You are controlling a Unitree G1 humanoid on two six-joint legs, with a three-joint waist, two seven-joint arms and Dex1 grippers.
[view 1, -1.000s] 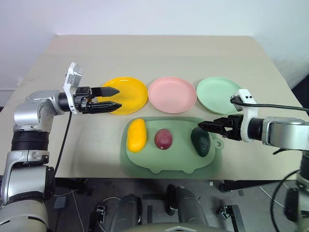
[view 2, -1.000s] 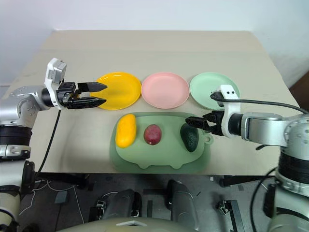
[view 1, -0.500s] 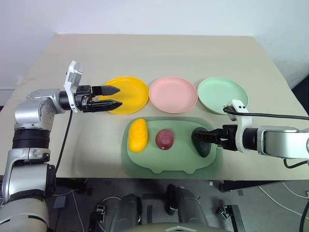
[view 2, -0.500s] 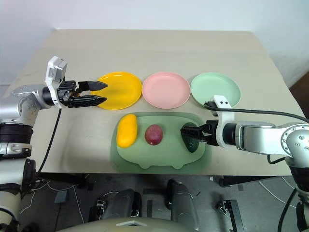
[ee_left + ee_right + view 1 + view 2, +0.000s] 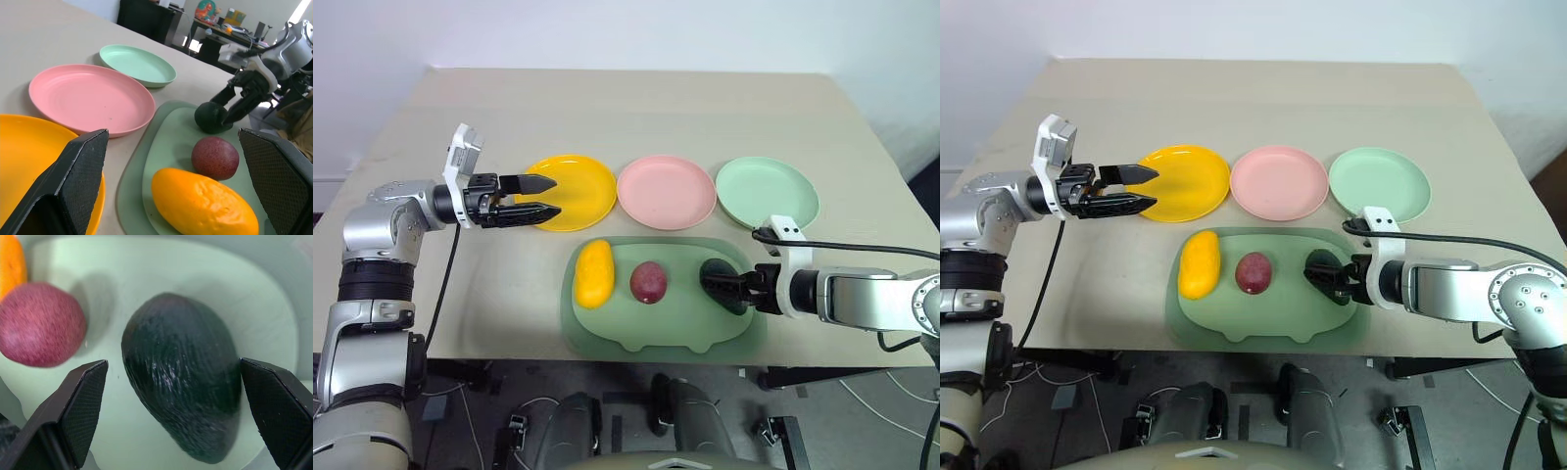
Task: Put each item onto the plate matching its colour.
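Silver-grey metal arm segments with black ribbed joint bands. The left claw (image 5: 540,197) has two tapered black fingers on a black wrist block topped by a white camera housing. The right claw (image 5: 722,287) carries the same black fingers (image 5: 78,411), their inner pads cross-hatched, behind a white collar, with a black cable running back along each forearm.

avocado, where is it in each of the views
Left eye: avocado at the mat's right end, by the right tool.
Right eye: same spot.
Left wrist: far, beyond the purple fruit.
Right wrist: centre, between the fingers.
Shared landmark: the purple fruit.
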